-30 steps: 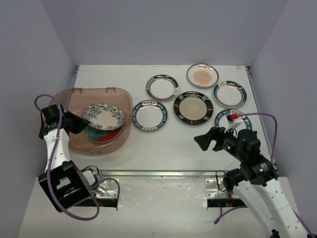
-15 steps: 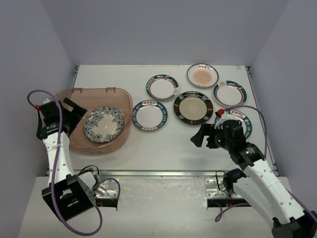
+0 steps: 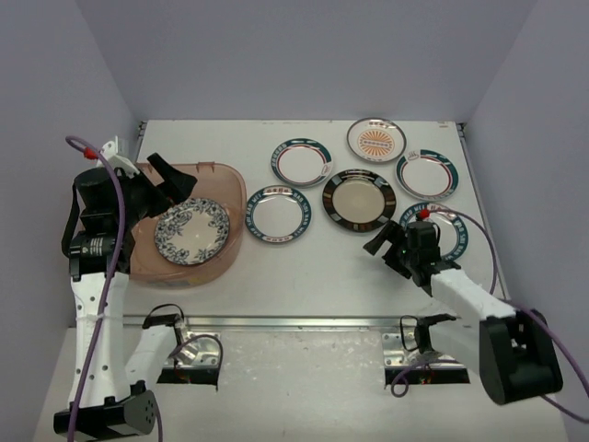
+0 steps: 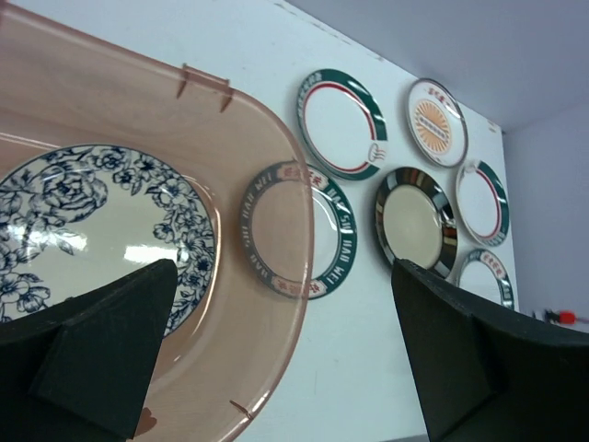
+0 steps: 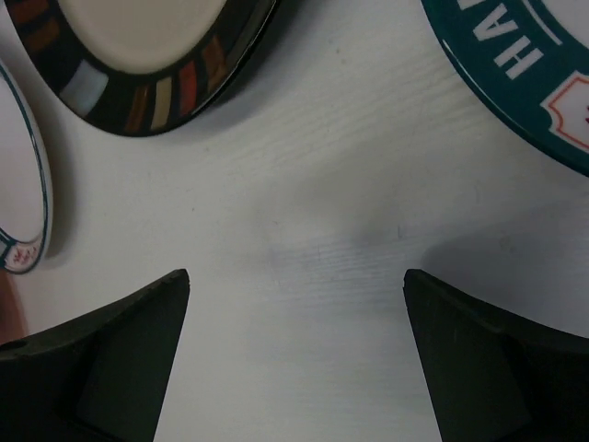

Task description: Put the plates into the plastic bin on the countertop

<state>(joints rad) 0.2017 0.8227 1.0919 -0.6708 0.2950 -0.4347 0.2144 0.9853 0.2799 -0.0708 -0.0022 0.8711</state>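
The pinkish plastic bin (image 3: 236, 189) stands at the left of the white countertop (image 3: 313, 267) and holds the blue floral plate (image 3: 191, 231). My left gripper (image 3: 178, 184) hangs open and empty over the bin's far edge. In the left wrist view (image 4: 281, 267) it is above the bin's rim (image 4: 296, 212) and the floral plate (image 4: 92, 221). My right gripper (image 3: 385, 247) is open and empty, low over bare table (image 5: 296, 274) between the dark-rimmed plate (image 5: 138, 55) and a teal-rimmed plate (image 5: 525, 74).
Several plates lie on the table right of the bin: two teal-rimmed (image 3: 278, 214) (image 3: 302, 162), the dark-rimmed one (image 3: 359, 200), the orange sunburst one (image 3: 376, 140), a teal-and-red-rimmed one (image 3: 427, 174), and one partly hidden behind my right wrist (image 3: 453, 232). Lavender walls enclose the table.
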